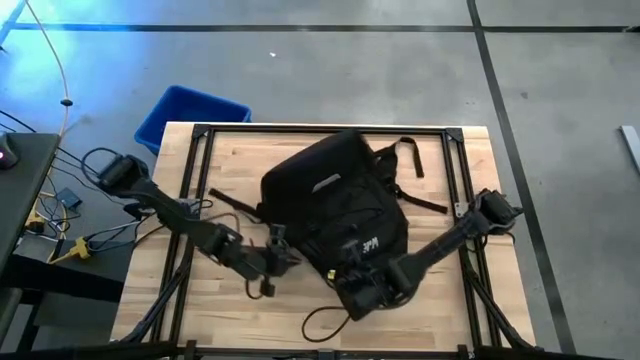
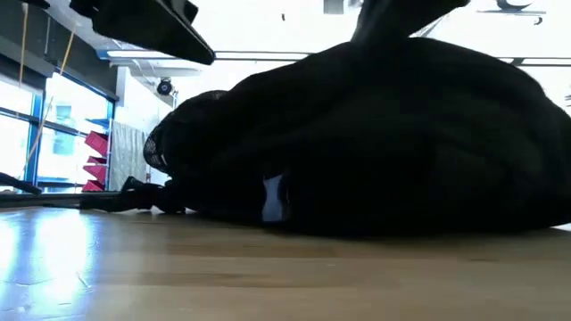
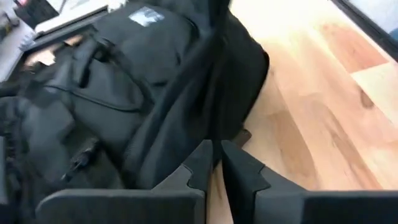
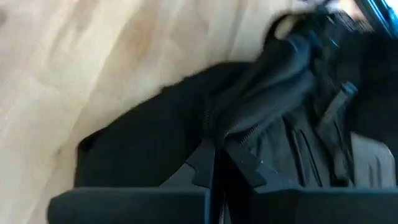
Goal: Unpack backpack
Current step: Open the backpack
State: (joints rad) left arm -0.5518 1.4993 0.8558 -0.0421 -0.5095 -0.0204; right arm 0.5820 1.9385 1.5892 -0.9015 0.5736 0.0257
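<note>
The black backpack point(image 1: 335, 195) lies flat in the middle of the wooden table, its white logo point(image 1: 370, 243) toward the near end. It fills the low view point(image 2: 384, 143). My left gripper point(image 1: 280, 258) hovers beside the backpack's left near side, fingers close together with only a thin slit between them point(image 3: 216, 152), and the backpack point(image 3: 124, 81) is just ahead of it. My right gripper point(image 1: 355, 290) is shut over the backpack's near end, with black fabric point(image 4: 155, 143) under its fingers point(image 4: 214, 152). My right gripper slants down from the table's right near side over the backpack's near end point(image 4: 249, 149). Its own fingers hide the spot, so I cannot tell whether it touches the fabric.
A blue bin point(image 1: 185, 115) stands on the floor beyond the table's far left corner. Loose straps point(image 1: 235, 203) point(image 1: 420, 195) trail out on both sides of the backpack, and a thin cord point(image 1: 320, 320) loops at the near edge. Black frame rails point(image 1: 200, 150) border the table.
</note>
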